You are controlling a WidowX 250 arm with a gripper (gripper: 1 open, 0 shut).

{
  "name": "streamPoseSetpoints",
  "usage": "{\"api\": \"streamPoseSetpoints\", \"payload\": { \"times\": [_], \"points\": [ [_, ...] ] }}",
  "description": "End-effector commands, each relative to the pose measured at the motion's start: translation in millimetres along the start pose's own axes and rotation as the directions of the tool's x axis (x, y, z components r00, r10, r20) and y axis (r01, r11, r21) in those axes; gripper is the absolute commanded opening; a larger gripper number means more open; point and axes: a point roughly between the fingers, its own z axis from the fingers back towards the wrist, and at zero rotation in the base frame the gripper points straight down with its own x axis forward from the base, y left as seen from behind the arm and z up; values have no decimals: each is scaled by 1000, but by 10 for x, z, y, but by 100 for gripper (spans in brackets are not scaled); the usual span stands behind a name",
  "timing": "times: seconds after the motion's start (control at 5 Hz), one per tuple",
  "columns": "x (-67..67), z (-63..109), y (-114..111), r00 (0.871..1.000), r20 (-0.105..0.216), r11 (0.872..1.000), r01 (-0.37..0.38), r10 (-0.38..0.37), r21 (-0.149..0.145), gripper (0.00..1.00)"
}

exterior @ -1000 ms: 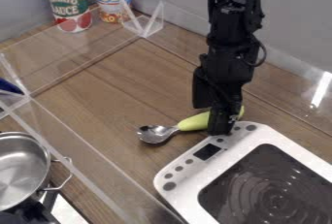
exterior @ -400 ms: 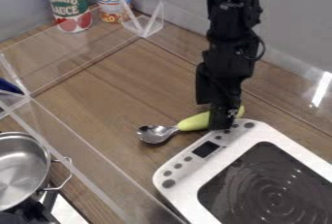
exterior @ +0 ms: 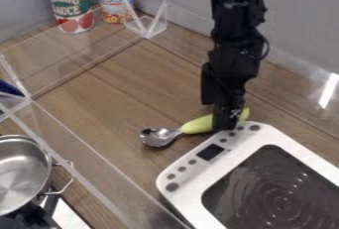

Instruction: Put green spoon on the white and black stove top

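The green spoon [exterior: 185, 130] lies flat on the wooden table, its silver bowl [exterior: 161, 137] to the left and its yellow-green handle running right toward the stove top. My gripper [exterior: 225, 117] points straight down over the handle's right end, open, with its black fingers [exterior: 211, 101] straddling the handle low at the table. Whether the fingers touch the handle I cannot tell. The white and black stove top [exterior: 252, 182] sits at the lower right, its white rim just below the spoon handle.
A steel pot [exterior: 20, 171] stands at the lower left. Two cans [exterior: 70, 2] stand at the back left behind a clear plastic barrier [exterior: 79, 55]. Another clear panel runs along the table's front left edge.
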Motion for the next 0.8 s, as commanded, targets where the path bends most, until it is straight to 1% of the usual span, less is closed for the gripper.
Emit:
{"api": "streamPoseSetpoints", "payload": {
  "times": [0.0,0.6],
  "points": [
    [21,101,83,1000,20,1000,-8,8,5,100],
    [21,133,158,1000,-6,1000,-10,10,-27,100]
  ]
}}
